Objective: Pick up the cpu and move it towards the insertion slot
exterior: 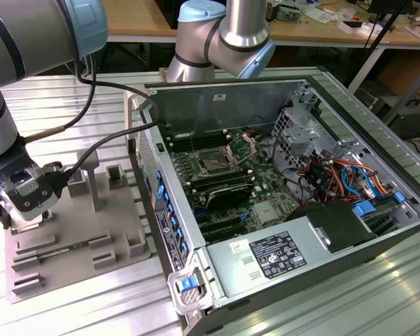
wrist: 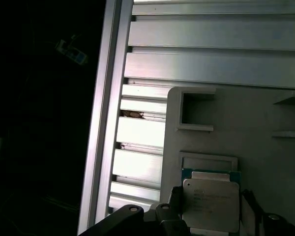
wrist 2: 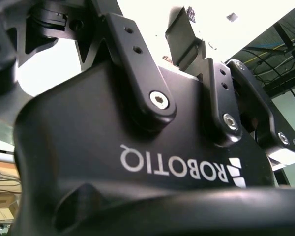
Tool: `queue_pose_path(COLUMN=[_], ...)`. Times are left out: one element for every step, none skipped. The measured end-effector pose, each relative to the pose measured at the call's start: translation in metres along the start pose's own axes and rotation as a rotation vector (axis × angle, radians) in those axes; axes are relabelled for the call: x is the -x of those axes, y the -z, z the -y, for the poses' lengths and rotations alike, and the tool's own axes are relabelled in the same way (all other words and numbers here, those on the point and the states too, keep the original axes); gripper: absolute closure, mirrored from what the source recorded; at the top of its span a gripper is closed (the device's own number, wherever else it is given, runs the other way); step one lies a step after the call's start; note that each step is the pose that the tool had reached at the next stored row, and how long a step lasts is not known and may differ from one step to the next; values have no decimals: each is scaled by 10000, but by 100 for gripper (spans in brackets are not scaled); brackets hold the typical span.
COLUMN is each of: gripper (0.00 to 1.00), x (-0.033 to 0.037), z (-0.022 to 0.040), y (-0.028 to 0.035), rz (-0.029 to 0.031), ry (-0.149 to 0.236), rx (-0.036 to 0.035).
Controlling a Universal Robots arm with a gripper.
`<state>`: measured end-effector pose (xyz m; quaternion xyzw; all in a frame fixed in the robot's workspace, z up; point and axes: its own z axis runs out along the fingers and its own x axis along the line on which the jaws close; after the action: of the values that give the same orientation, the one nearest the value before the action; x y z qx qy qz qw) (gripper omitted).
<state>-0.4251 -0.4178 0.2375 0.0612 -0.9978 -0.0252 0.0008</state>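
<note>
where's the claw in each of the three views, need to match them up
exterior view: the claw is at the exterior view's left, over the end of the grey tray.
first wrist view: the claw is at the cpu, over the grey tray.
second wrist view: the claw is seen close up, black body.
shared landmark: the grey tray.

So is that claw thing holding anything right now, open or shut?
Gripper: half shut, holding the cpu over the grey tray.
</note>
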Motion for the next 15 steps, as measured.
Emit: queue_pose_path(gripper=[45, 45, 45, 45, 45, 45, 45, 45, 45, 45, 45, 45, 45, 45, 45], x=[0, 0, 0, 0, 0, 0, 0, 0, 0, 0, 0, 0, 0, 0, 0], z=[0, 0, -1, -1, -1, -2, -2, -2, -2, -2, -3, -3, -3, -3, -3], y=[6, 12, 17, 22, 27, 31, 34, 38, 43, 45, 50, 54, 57, 62, 65], rz=[0, 0, 0, 1, 2, 1, 3, 1, 1, 2, 1, 1, 1, 1, 1], ry=[0, 0, 0, 0, 0, 0, 0, 0, 0, 0, 0, 0, 0, 0, 0], rx=[0, 0, 0, 1, 0, 1, 2, 1, 1, 1, 1, 1, 1, 1, 1])
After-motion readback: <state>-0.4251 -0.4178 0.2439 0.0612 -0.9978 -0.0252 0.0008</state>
